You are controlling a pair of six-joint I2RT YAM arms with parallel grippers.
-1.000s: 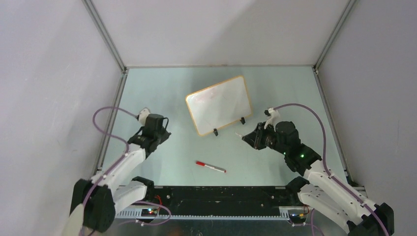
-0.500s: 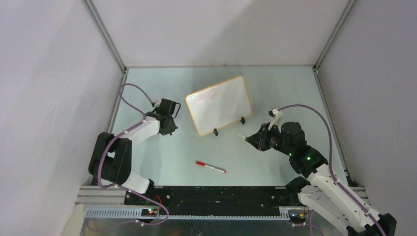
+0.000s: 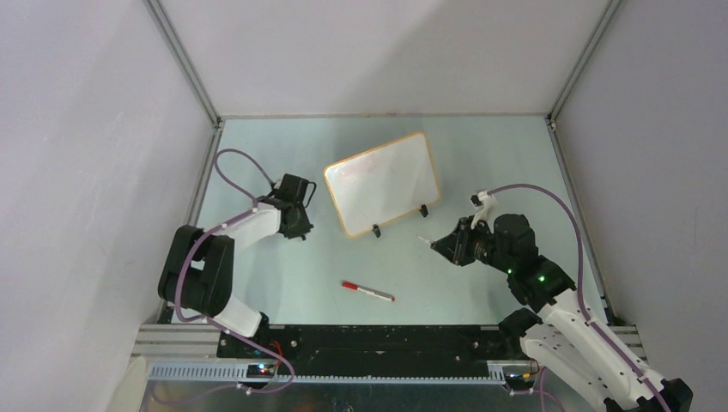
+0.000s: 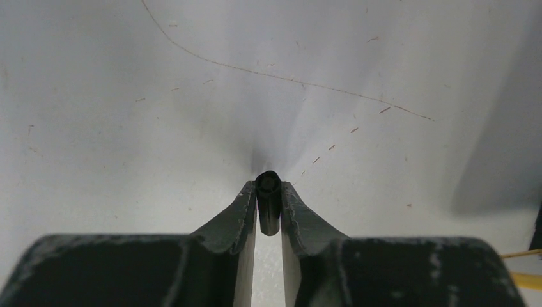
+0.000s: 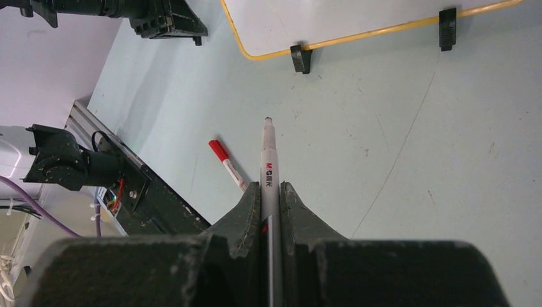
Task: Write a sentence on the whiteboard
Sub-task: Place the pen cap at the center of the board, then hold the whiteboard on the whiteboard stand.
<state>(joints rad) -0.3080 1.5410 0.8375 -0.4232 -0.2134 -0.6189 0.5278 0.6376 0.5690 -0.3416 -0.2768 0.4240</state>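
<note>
The whiteboard [image 3: 382, 183] [image 5: 358, 16] lies in the middle of the table, orange-framed. No sentence is in view on its white face. My right gripper [image 3: 446, 246] [image 5: 270, 192] hovers right of the board's near edge, shut on a white marker [image 5: 268, 160]. The marker's bare tip [image 3: 421, 239] points toward the board. Left of the board, my left gripper [image 3: 302, 230] [image 4: 268, 190] points down at a slant, close to the table. A small black cap [image 4: 269, 206] is pinched between its fingertips.
A second marker with a red cap [image 3: 367, 292] [image 5: 227, 165] lies on the table near the front rail [image 3: 369, 343]. The board's two black clip feet [image 3: 376, 230] [image 3: 423, 210] stick out along its near edge. Enclosure walls close in the table's other sides.
My left arm has shifted slightly toward the board, and its gripper has gone lower. My right gripper has drifted slightly right with the marker.
</note>
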